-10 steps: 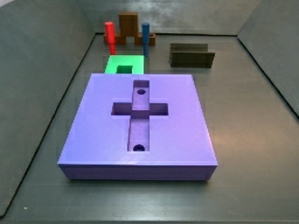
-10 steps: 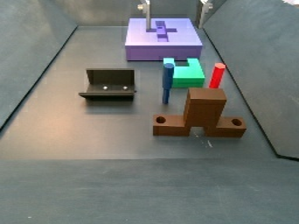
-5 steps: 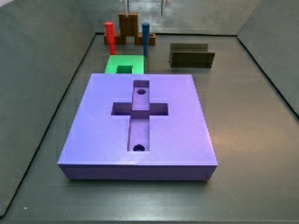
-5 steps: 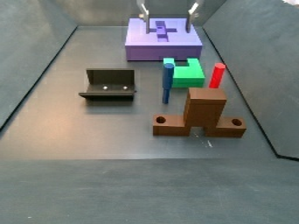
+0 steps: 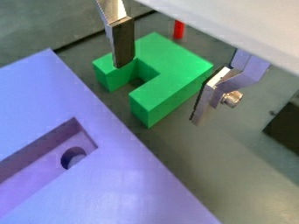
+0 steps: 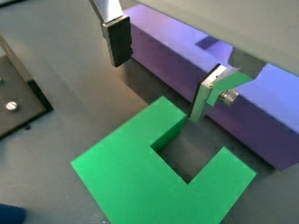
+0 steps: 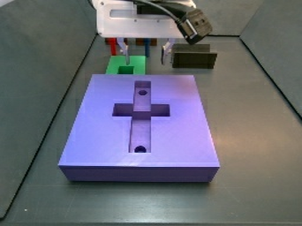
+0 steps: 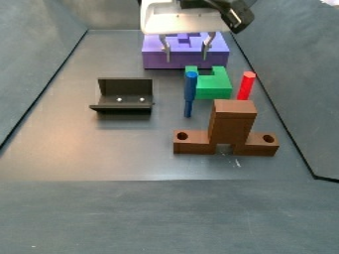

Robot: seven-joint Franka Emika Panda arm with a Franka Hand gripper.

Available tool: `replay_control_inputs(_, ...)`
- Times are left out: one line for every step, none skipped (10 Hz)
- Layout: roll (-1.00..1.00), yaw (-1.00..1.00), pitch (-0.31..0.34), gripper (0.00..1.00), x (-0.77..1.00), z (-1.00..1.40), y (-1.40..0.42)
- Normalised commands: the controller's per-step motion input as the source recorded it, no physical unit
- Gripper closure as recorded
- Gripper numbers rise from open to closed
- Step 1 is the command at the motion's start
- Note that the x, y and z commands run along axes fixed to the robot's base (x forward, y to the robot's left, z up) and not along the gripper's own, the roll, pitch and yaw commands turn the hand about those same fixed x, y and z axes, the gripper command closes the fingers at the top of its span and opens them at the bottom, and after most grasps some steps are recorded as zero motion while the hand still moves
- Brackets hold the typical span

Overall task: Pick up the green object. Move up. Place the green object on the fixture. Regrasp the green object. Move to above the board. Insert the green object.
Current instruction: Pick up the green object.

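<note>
Board (image 7: 144, 119) lying centrally in side view; green object (image 7: 126, 64) sitting on surface just beyond its far edge. Gripper (image 5: 170, 74) hovering over object, jaws spread open, empty. Object looking rigid, light, smooth plastic; likely best pinching across flat parallel sides near notch.

The gripper (image 6: 158, 74) hangs above the green object (image 6: 163, 166), one finger over it and the other out past its side, apart from it. The green object lies on the floor just beside the board (image 7: 141, 124); the fixture (image 8: 123, 97) sits well apart
</note>
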Motion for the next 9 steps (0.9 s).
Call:
replay_control_inputs(-0.21, -0.14, -0.086, 0.0, -0.05, -0.49, 0.0)
replay_control_inputs(-0.11, -0.09, -0.061, 0.0, -0.07, -0.38, 0.03)
replay_control_inputs(-0.02, 0.0, -0.029, 0.0, -0.16, -0.21, 0.0)
replay_control_inputs(0.01, -0.07, -0.003, 0.0, 0.0, -0.27, 0.0)
replay_control_inputs(0.1, -0.14, 0.0, 0.0, 0.0, -0.28, 0.0)
replay_control_inputs(0.1, -0.15, 0.0, 0.0, 0.0, -0.23, 0.0)
replay_control_inputs(0.12, -0.2, 0.013, 0.0, 0.0, -0.14, 0.0)
replay_control_inputs(0.09, -0.23, 0.06, 0.0, 0.0, 0.0, 0.09)
replay_control_inputs(0.06, -0.22, 0.054, 0.0, -0.05, 0.0, 0.09)
